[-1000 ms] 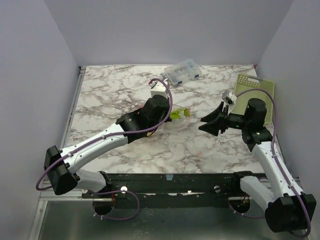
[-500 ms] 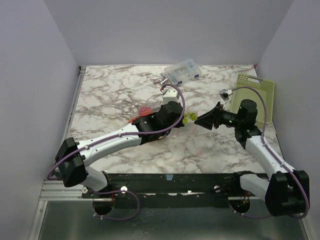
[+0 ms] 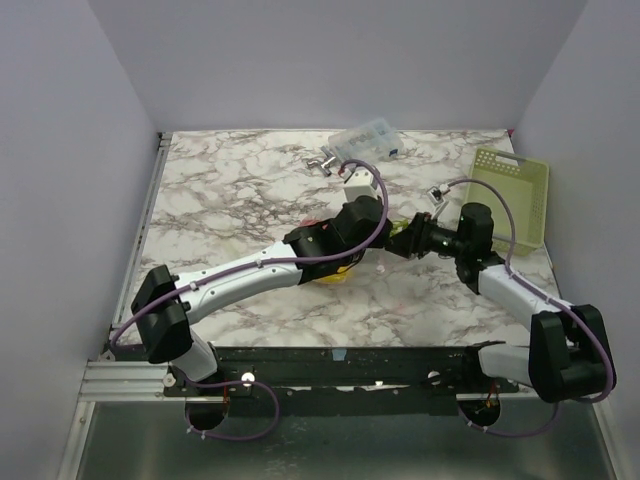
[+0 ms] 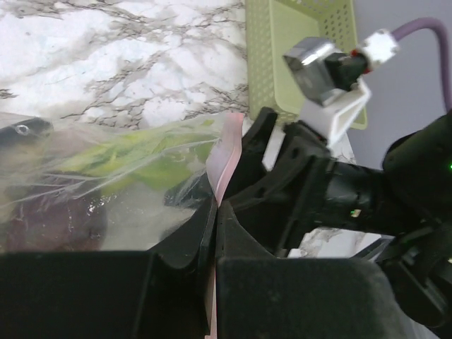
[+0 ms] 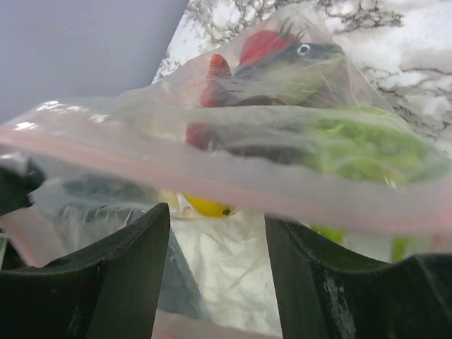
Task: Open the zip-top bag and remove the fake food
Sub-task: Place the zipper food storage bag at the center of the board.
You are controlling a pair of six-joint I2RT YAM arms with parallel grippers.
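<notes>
left claw (image 4: 215, 206) pinches bag (image 5: 282, 106) by pink strip (image 5: 212, 176) over mid surface (image 3: 230, 190); right claw (image 5: 217, 226) open, strip across its gap.

The clear crinkly plastic bag with a pink strip (image 5: 233, 180) hangs pinched in the left hand (image 4: 215, 208), colourful plastic toy foods (image 5: 346, 141) inside.

A white, grey-veined marble table (image 3: 220, 200) stands evenly lit, enclosed by plain pale lavender walls (image 3: 330, 60) behind and beside it.
</notes>
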